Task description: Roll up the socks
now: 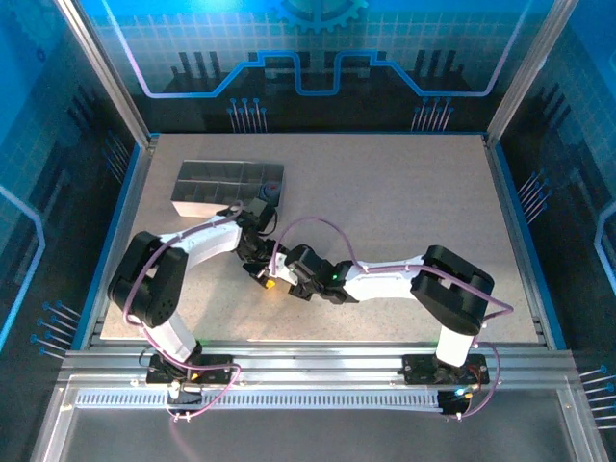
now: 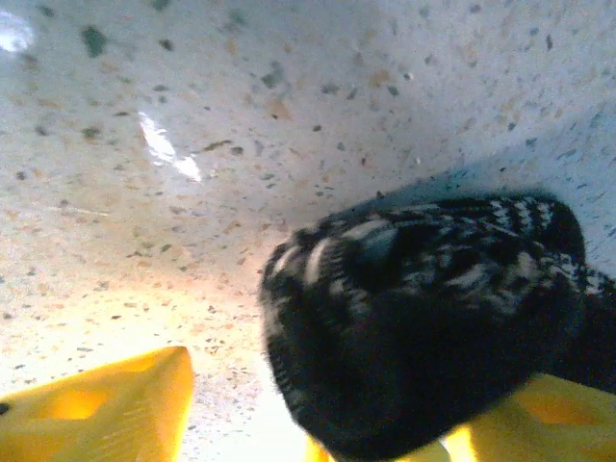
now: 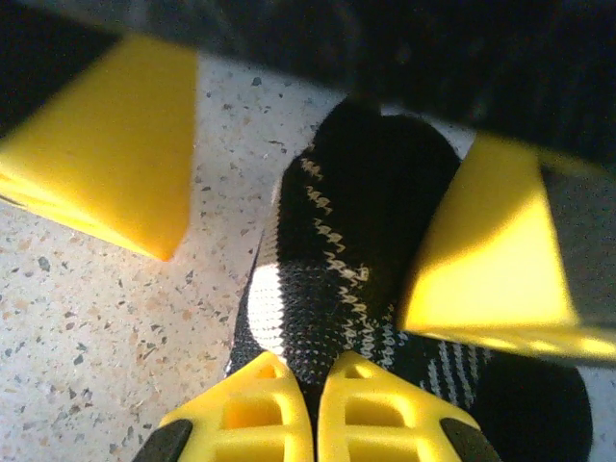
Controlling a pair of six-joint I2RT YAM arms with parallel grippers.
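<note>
From above, the left gripper (image 1: 258,262) and right gripper (image 1: 287,279) meet on the table (image 1: 404,212) left of centre, toward its front edge. Left wrist: fingers (image 2: 96,404) spread wide, the rolled black striped sock (image 2: 423,318) between them, touching one. Right wrist: fingers (image 3: 255,414) pinched together on the sock's fabric

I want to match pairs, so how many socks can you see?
1. The black striped sock lies bunched on the table, inside the open left tool and pinched by the right tool. A second sock may be hidden.
</note>
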